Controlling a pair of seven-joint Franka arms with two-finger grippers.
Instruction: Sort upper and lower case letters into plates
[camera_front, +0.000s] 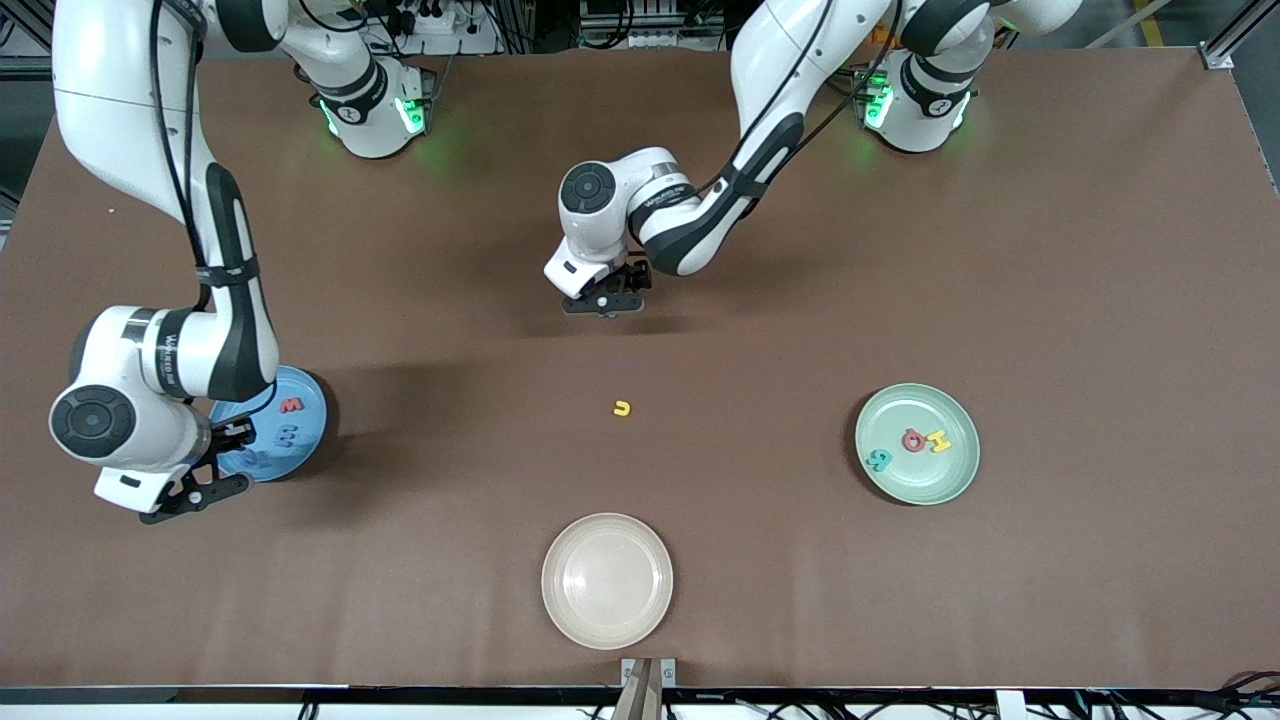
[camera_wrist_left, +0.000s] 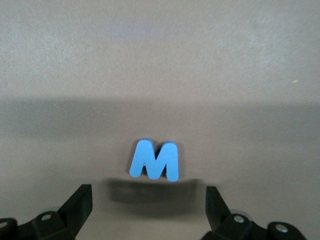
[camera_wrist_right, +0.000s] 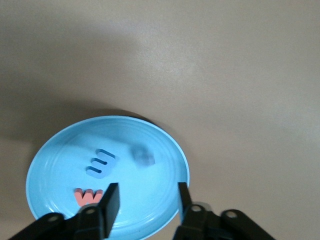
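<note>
The cream plate (camera_front: 607, 580) sat empty. The green plate (camera_front: 917, 443) held three letters, the blue plate (camera_front: 285, 425) two clear ones plus a blurred blob (camera_wrist_right: 143, 155) below the right gripper (camera_wrist_right: 145, 200), fingers apart. The yellow letter (camera_front: 622, 408) and blue M (camera_wrist_left: 155, 160) remained on the table, the M hidden under the left gripper (camera_wrist_left: 150, 202), jaws wide.

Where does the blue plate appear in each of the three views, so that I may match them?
Front view: the blue plate lies at the right arm's end of the table, partly covered by the right arm.
Left wrist view: not in it.
Right wrist view: the plate fills the lower part, under the right tool, whose fingers stand apart.
Shared landmark: the red letter on the plate, seen again in the right wrist view.
</note>
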